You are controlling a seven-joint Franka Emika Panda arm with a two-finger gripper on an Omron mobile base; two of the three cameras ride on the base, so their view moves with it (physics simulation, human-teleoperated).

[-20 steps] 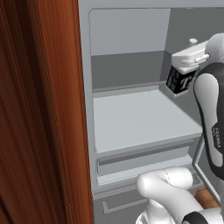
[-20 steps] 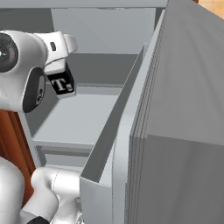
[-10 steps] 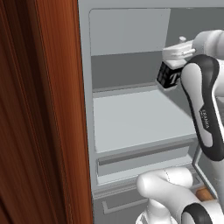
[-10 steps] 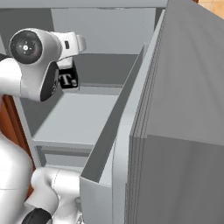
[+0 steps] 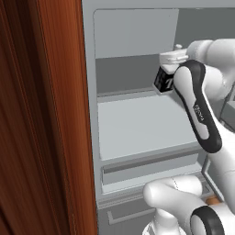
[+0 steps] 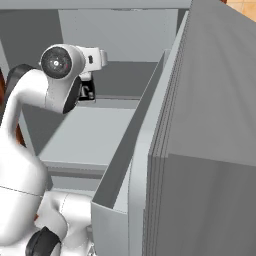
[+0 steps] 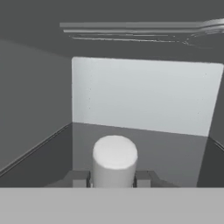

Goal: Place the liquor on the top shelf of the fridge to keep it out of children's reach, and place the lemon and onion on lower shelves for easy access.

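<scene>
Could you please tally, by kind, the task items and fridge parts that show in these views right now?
Liquor bottle, held in the claw: 1
Fridge, open: 1
Fridge door, swung open: 1
Wide pale shelf: 1
Total: 4

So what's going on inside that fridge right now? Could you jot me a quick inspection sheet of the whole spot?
Surface: pale wide shelf bare; top shelf bare.
Job's things: liquor held roughly upright, above the wide shelf, near top shelf height; its pale cap faces the hand camera.
Clutter: nothing seen.
Grippers: gripper shut on the liquor.
Cables: nothing seen.
Surroundings: fridge open, door swung out on the right; dark wood cabinet on the left.
</scene>
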